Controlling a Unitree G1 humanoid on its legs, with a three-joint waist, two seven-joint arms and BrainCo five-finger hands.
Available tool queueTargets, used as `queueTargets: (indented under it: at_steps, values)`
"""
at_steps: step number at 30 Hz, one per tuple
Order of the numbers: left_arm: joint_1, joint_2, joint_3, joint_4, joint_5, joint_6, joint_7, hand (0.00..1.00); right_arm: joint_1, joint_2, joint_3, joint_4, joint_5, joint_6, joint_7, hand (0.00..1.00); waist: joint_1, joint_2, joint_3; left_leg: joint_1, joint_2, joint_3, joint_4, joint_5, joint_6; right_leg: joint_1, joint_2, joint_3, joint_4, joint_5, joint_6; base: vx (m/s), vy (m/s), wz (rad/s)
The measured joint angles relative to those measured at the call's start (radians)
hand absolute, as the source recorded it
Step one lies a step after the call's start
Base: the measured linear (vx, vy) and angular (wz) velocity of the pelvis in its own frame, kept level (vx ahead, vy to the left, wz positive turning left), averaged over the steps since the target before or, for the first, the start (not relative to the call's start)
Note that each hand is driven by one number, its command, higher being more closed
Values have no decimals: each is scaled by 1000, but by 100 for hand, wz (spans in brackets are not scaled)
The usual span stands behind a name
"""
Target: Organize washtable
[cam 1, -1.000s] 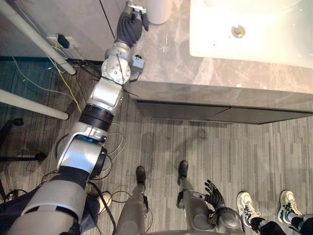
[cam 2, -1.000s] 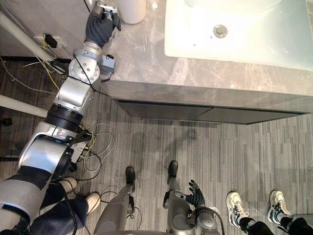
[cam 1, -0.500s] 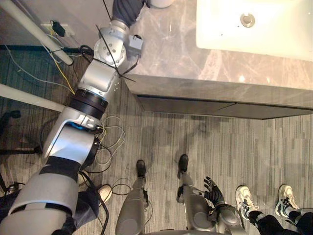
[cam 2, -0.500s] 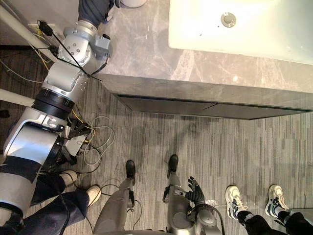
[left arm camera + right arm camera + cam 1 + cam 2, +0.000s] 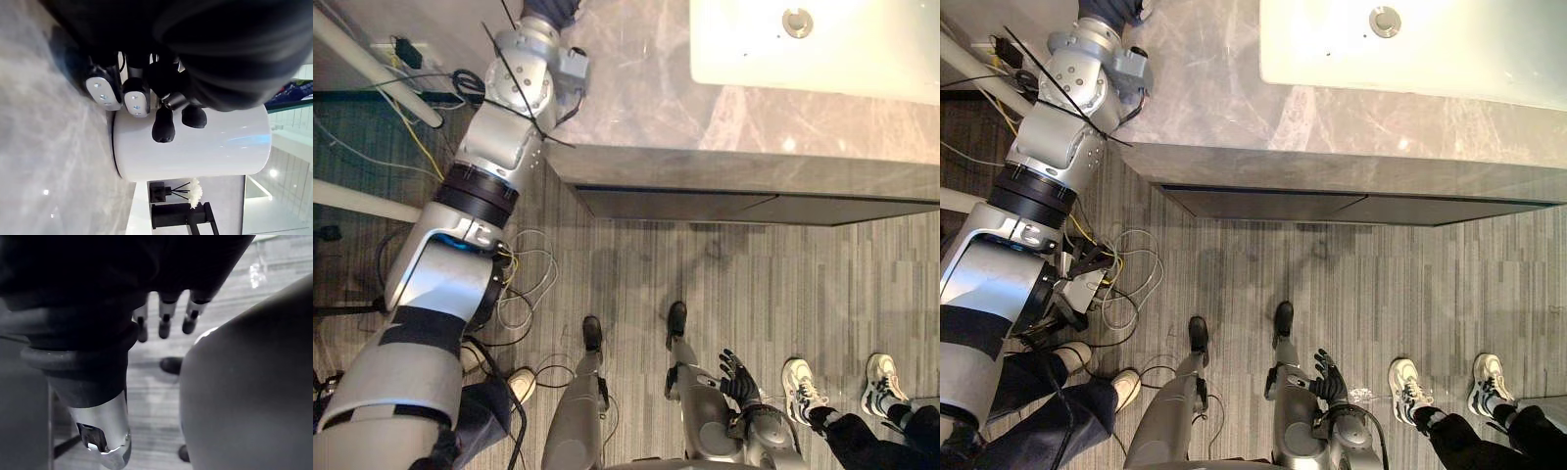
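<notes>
Left robot hand (image 5: 136, 99) is reaching onto the grey marble worktop (image 5: 646, 98) at its far left end; its fingers are curled nearly shut beside a white cylindrical container (image 5: 205, 152), dark fingertips (image 5: 163, 130) next to the curved wall, so the robot hand is not clamping on it; the container is standing upright on the worktop, base touching the stone, well apart from the white rectangular sink basin (image 5: 862, 59), which is sitting to the right with its round drain showing; right robot hand (image 5: 736, 377) is hanging low beside the body over the grey striped floor (image 5: 754, 284), fingers straight and spread apart, holding nothing; a person in white sneakers (image 5: 800, 392) is standing just to the right of that hand.
</notes>
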Motion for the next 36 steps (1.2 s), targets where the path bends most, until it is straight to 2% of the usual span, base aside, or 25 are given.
queueTargets:
  at_steps: [7, 12, 22, 25, 29, 31, 33, 36]
  values:
    - [6, -16, -8, 14, -19, -9, -2, 100, 0, 0, 0, 1, 1, 2, -2, 0, 1, 0, 0, 9, 0, -1, 2, 0, 0, 12, -1, 5, 0, 1, -1, 0, 0, 0]
    - [76, -17, -63, -79, -39, -9, -8, 100, 0, 1, -1, 7, -1, 2, -2, 0, 4, 0, 0, 26, 0, -11, 3, 0, 0, 33, -1, -3, 0, 0, -1, -8, 3, 4]
    - [199, 8, -163, -299, -99, -11, -80, 100, 0, -1, 0, 10, -1, 4, 0, 0, 6, 3, -1, 22, 1, -10, 35, -12, 9, 43, -1, -4, 0, 1, 0, 1, 0, 0]
    - [212, 4, -157, -299, -97, -17, -86, 100, 0, -2, 1, 10, -1, 3, 2, 0, 6, 3, -2, 9, 1, -7, 65, -28, 10, 42, 0, -3, 0, 2, 0, -12, 6, -4]
    - [211, -64, -112, -257, -37, -18, -60, 100, 0, -4, 1, 11, 0, 2, 4, 0, 8, 3, -2, -9, 2, -2, 97, -42, 12, 37, -1, -1, 0, 5, 0, -4, 1, -1]
    - [197, -105, -84, -212, 6, -23, -41, 100, 1, -5, 1, 11, -1, 2, 6, 0, 10, 2, -2, -21, 2, 0, 107, -43, 13, 30, -2, 0, 0, 11, -2, -20, 5, -1]
    - [147, -139, -73, -139, 50, -29, -20, 100, 3, -8, 0, 12, -1, 1, 7, 0, 27, 2, -2, -41, 2, 9, 118, -43, 13, 8, -4, 12, 0, 20, -7, -67, 7, -11]
    - [83, -152, -73, -45, 84, -24, 0, 100, 4, -10, 0, 11, 2, -1, 9, 0, 32, 1, -2, -59, 3, 20, 128, -46, 8, -11, -6, 24, 0, 25, -13, -94, 1, -12]
